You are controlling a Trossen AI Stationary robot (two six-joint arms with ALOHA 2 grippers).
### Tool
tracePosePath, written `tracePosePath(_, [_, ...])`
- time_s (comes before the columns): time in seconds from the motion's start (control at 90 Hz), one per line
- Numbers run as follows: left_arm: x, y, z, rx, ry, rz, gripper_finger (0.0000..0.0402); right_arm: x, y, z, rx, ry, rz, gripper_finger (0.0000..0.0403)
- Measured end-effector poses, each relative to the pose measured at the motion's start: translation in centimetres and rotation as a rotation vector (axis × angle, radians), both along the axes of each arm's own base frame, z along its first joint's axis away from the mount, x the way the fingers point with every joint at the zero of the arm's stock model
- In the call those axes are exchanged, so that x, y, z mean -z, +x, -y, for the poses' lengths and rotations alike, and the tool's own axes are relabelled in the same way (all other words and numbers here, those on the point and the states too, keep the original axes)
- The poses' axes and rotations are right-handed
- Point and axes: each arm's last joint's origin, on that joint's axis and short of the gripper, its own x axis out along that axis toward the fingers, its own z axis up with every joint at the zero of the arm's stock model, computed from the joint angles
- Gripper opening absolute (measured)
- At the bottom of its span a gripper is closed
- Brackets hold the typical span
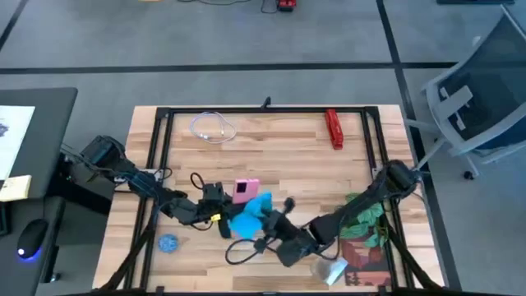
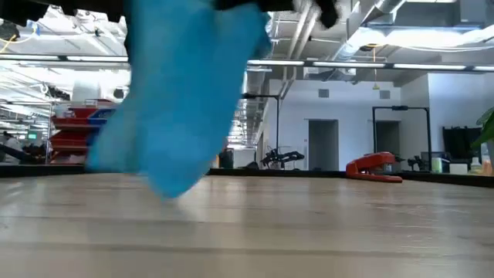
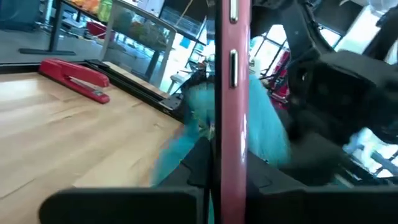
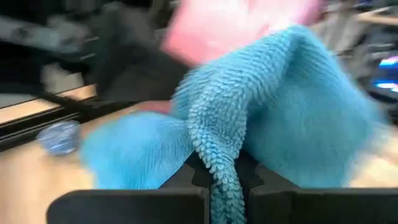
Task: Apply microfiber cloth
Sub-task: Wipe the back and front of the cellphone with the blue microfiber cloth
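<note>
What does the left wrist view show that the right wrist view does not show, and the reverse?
Only the left wrist view shows the red stapler lying on the table, and the pink phone seen edge-on, held between the left gripper's fingers. Only the right wrist view shows the small blue ball and the right gripper pinching the cloth. Both show the blue microfiber cloth beside the phone.

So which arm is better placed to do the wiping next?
The right. Its gripper is shut on the microfiber cloth, lifted off the table beside the pink phone. The left gripper is shut on that phone, holding it on edge, so it likely just steadies it.
</note>
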Motion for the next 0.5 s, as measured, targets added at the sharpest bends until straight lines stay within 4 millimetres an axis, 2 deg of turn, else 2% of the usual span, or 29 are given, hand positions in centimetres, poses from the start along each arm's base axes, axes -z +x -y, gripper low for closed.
tracePosePath(0.133, [0.1,0.0,0.0,0.004,0.009,-0.007,0.0011,0.0,0.4,0.0,-0.074,0.059,-0.001,0.0000])
tracePosePath(0.233, [0.1,0.0,0.0,0.004,0.013,-0.008,0.0011,0.8,1.8,0.2,-0.182,0.138,0.023,0.0000])
tracePosePath(0.356, [0.0,0.1,-0.1,0.000,0.008,-0.001,0.0011,2.3,3.6,0.7,-0.285,0.120,0.043,0.0000])
tracePosePath(0.5, [0.0,0.1,-0.1,-0.004,0.008,-0.002,0.0011,2.6,4.1,1.3,-0.275,0.095,0.041,0.0000])
